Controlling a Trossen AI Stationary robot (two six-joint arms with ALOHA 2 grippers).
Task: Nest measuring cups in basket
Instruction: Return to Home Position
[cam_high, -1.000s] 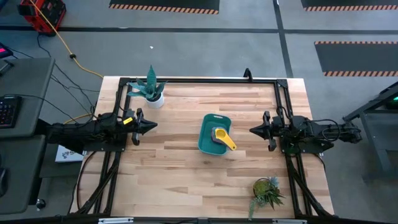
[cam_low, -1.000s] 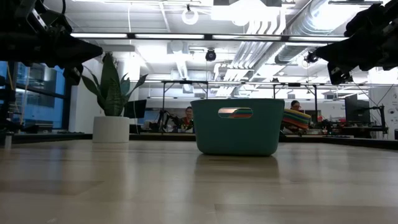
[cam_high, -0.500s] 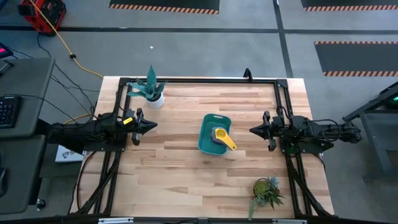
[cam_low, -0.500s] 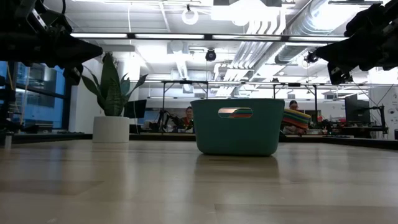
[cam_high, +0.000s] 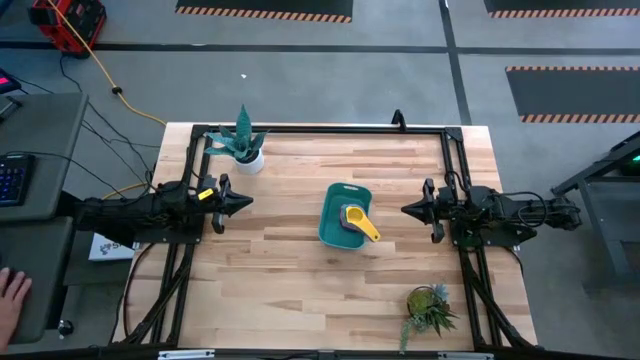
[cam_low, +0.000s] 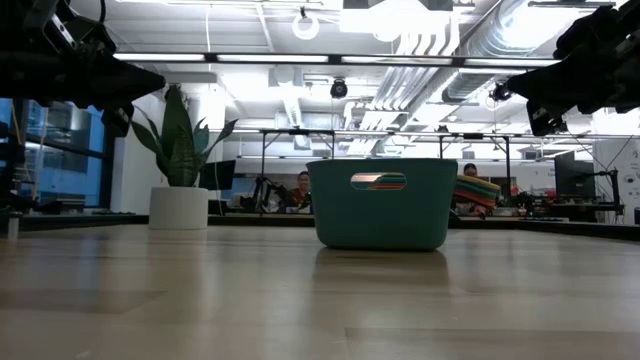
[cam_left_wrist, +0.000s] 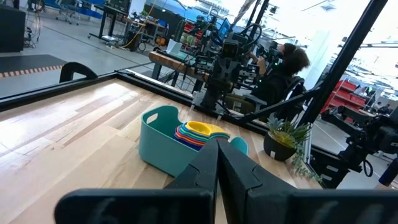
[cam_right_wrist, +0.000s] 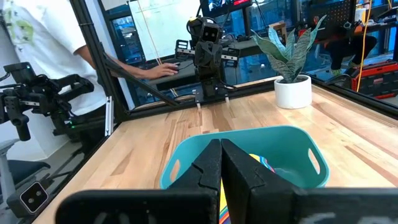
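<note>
At worktop centre sits the teal basket, nested measuring cups inside — yellow cup on top, handle over the rim toward 4 o'clock. Left arm at 9 o'clock, right arm at 3 o'clock — both jaws closed.

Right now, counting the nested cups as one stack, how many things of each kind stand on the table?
Basket: 1
Nested stack of measuring cups, yellow on top, inside the basket: 1
Potted plants: 2, the white-potted plant and the bushy plant
Total: 4
</note>
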